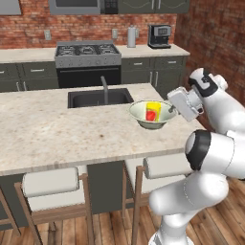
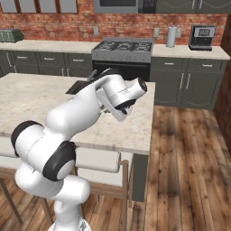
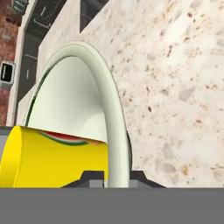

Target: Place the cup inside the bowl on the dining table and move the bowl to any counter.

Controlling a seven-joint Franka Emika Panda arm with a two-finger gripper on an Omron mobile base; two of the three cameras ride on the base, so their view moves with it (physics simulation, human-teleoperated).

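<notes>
The cup [image 1: 152, 111] already stands inside the bowl [image 1: 152, 115], which appears lifted slightly clear of the dining table [image 1: 57, 129] near its right end, just right of the black inset sink [image 1: 98, 97] and toward the table's far edge. The gripper [image 1: 173, 109] meets the bowl at its right-hand rim. In the hand view the two dark finger tips [image 3: 94, 178] stand close together on either side of the cream rim [image 3: 114, 127], the jaws narrowly parted and pinching the bowl wall between them, with the yellow cup [image 3: 52, 155] lying just inside that wall.

The first step, cup into bowl, reads as done; the step in hand is judged to be the carrying of the bowl. The next move calls for raising it well clear of the table while keeping it level, since a one-sided rim pinch may let it tilt and spill the cup, then travelling to the counter [image 1: 148, 50] along the brick wall, beside the stove [image 1: 87, 53], and setting the bowl down flat.
</notes>
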